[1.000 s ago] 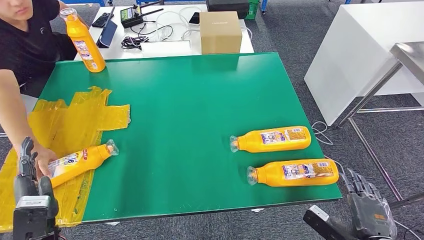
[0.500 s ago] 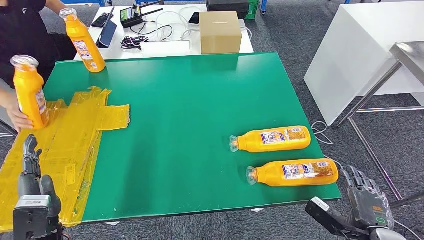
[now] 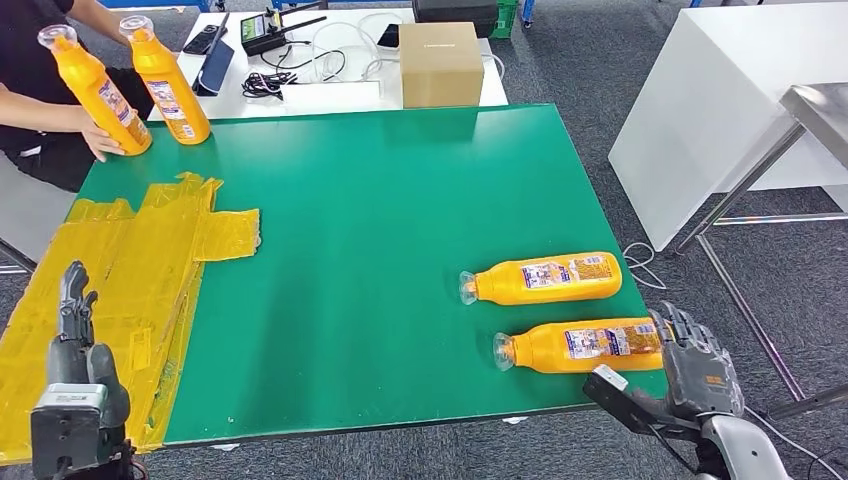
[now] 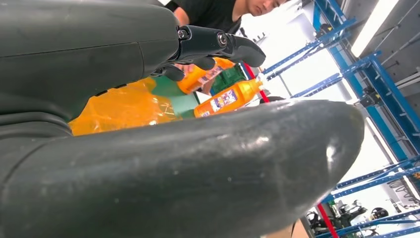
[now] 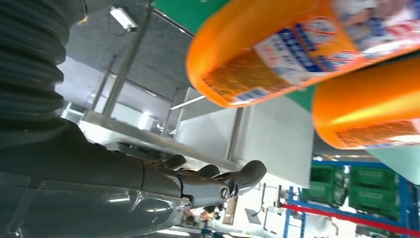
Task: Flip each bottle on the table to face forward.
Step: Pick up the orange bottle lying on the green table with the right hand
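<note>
Two orange bottles lie on their sides on the green table [image 3: 380, 200] at the right, caps pointing left: the farther bottle [image 3: 545, 277] and the nearer bottle [image 3: 585, 345]. My right hand [image 3: 700, 365] is raised at the nearer bottle's base end, fingers spread and holding nothing; both bottle bases loom close in the right wrist view [image 5: 277, 54]. At the far left corner two more orange bottles stand upright [image 3: 170, 80], and a person's hand [image 3: 100, 140] holds the left one [image 3: 95, 90]. My left hand [image 3: 72, 345] is held open above the table's left part.
Crumpled yellow plastic sheeting [image 3: 130, 270] covers the table's left part. A cardboard box [image 3: 441, 62] and cables sit on a white table behind. A white cabinet [image 3: 720, 110] and a metal table leg [image 3: 745, 185] stand to the right.
The person carried the left bottle from the yellow sheet to the far left corner and stood it beside the other. My right hand moved to the nearer bottle's base.
</note>
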